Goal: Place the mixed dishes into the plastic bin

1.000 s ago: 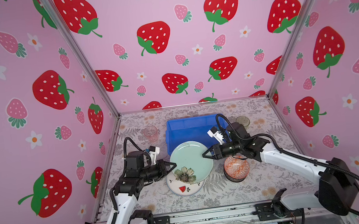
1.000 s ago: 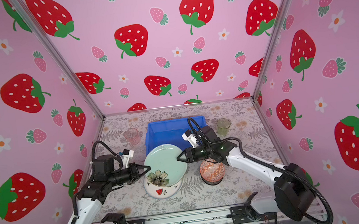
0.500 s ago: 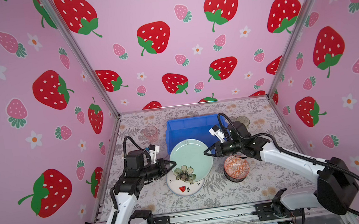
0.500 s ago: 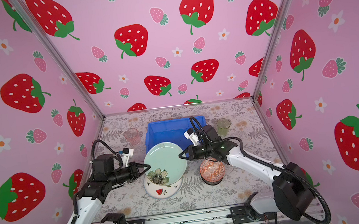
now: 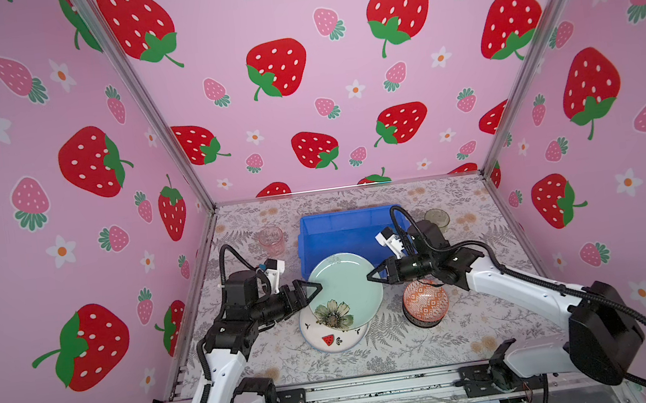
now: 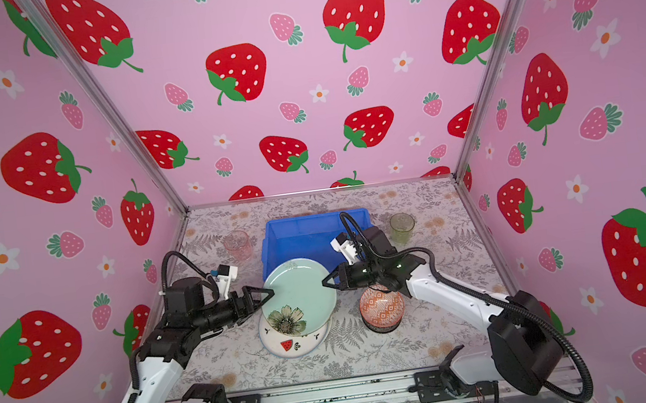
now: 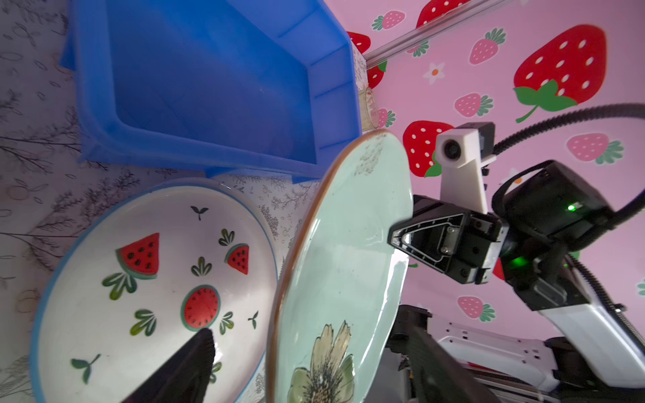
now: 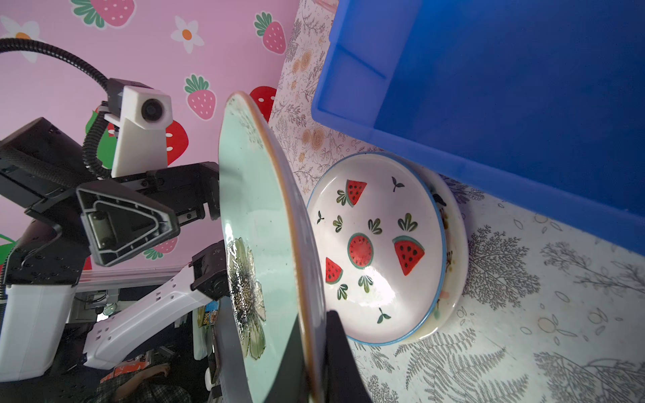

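pale green plate [image 5: 345, 292], tilted, brown-edged, flower print

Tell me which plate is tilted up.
The green plate with the flower: it stands on edge, rim clamped in the right pincer. The watermelon plate lies flat underneath.

Bright, even, diffuse light; pink walls [image 5: 51, 118] tint everything. Shadows short and soft. In my wrist views, white glare on watermelon plate [image 8: 377, 244] and along pale green plate [image 7: 342, 272]. Top views bow strongly at the edges. Nearest plate rim slightly blurred.
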